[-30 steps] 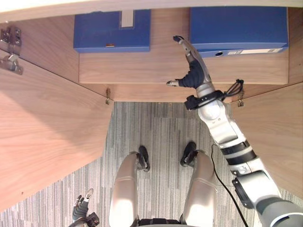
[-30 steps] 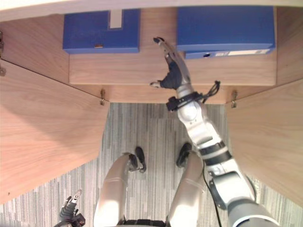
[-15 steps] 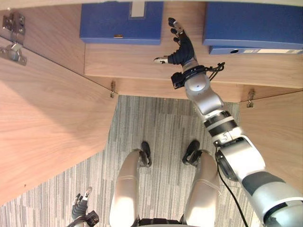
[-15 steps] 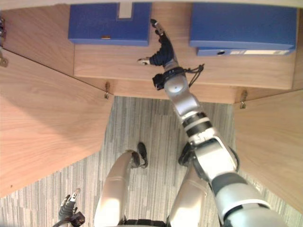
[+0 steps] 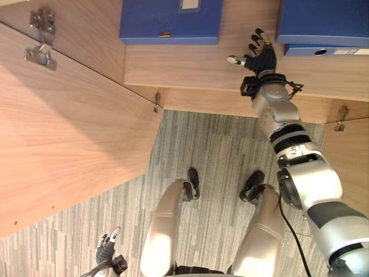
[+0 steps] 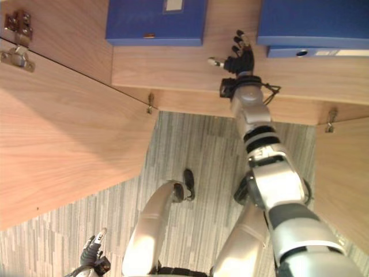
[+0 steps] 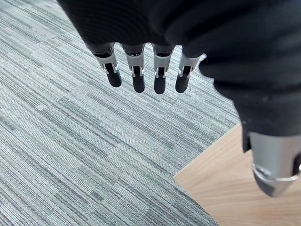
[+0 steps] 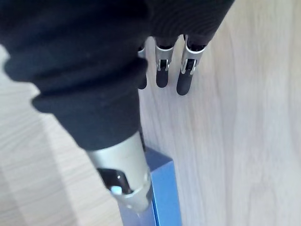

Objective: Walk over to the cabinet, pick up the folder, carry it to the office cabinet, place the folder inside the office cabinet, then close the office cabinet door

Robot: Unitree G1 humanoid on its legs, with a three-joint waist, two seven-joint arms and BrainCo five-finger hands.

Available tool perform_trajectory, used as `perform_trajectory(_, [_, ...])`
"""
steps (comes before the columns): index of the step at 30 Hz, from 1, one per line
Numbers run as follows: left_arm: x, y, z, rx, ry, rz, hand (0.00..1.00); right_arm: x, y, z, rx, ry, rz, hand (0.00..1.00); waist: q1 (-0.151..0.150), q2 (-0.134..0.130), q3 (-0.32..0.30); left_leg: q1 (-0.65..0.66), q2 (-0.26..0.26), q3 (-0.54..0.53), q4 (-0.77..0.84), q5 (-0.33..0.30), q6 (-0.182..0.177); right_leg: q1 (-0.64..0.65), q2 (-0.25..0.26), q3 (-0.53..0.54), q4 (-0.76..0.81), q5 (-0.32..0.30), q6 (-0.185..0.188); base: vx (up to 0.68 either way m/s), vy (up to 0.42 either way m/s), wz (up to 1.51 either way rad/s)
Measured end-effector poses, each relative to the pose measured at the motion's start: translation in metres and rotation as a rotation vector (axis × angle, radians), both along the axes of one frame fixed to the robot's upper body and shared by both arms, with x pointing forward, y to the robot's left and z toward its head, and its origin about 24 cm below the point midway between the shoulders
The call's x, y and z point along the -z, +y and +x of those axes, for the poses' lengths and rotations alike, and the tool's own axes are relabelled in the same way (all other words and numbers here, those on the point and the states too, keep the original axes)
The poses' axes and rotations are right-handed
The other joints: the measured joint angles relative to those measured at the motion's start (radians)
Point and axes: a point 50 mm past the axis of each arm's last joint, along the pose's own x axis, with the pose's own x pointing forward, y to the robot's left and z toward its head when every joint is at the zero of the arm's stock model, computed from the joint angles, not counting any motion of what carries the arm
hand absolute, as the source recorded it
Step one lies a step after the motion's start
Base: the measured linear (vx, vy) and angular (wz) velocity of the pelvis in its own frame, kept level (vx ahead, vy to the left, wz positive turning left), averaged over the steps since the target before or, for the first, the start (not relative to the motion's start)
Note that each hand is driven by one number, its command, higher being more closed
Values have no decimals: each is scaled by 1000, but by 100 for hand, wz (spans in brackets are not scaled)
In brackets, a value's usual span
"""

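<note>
3 items on light-wood cabinet shelf: left flat blue folder, right two stacked flat blue folders | right hand between them, fingers straight and spread, empty | left hand low over grey striped carpet, fingers relaxed, empty | est: placing looks done, wooden cabinet door not yet closed

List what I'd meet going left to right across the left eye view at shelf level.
Open cabinet door → left blue folder → right hand, fingers spread → two stacked right blue folders.
</note>
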Motion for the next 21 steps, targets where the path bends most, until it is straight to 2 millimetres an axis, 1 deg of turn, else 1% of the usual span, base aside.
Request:
perform_trajectory(3, [1,-2,0,5,6,-5,0,-1,-10,0,23,3,6,0,-1,1,0,-10,1,2,0,4,-1,-14,2,6,4,2,-3,0,0,0])
perform_trajectory(5, [1,-3,1,9,7,-8,0,0,-23,-2,58,8,-6,0,-2,1,0,-15,4,2,0,8,0,-19,5,5,4,4,-7,0,0,0])
perform_trajectory(6, [1,-3,1,10,8,-9,0,1,-26,-2,65,9,-9,0,-2,1,0,-15,5,2,1,8,0,-18,6,5,3,5,-8,0,0,0])
perform_trajectory(9, [3,-6,0,22,20,-15,0,2,-43,-5,106,13,-25,0,-8,1,0,-16,8,2,3,8,1,-18,10,5,-1,11,-11,8,19,-4])
perform_trajectory(10, [4,-6,0,24,22,-17,0,1,-45,-6,113,12,-27,0,-9,1,0,-17,9,2,3,9,1,-18,12,5,-4,13,-12,11,36,-6])
perform_trajectory(11, [5,-7,-1,24,28,-19,0,0,-53,-8,132,10,-35,0,-14,1,0,-18,11,2,3,9,2,-18,16,5,-10,19,-12,9,34,-5])
perform_trajectory(14, [6,-7,-2,23,38,-24,0,-2,-63,-10,158,5,-40,0,-21,1,0,-26,14,1,4,11,5,-19,20,2,-21,28,-11,10,39,-2])
perform_trajectory(16, [6,-8,-1,23,38,-26,0,-5,-71,-12,172,-2,-15,0,-24,1,0,-31,15,1,4,13,8,-20,22,0,-28,34,-9,15,59,-1])
perform_trajectory(18, [7,-8,0,22,39,-30,0,-7,-79,-15,187,-16,59,0,-26,1,0,-32,15,3,4,13,9,-20,23,0,-32,38,-8,13,53,-2])
perform_trajectory(21, [7,-8,2,22,35,-30,0,-6,-83,-16,191,-30,107,0,-26,1,0,-32,17,4,4,14,10,-20,25,0,-34,40,-9,11,36,-2])
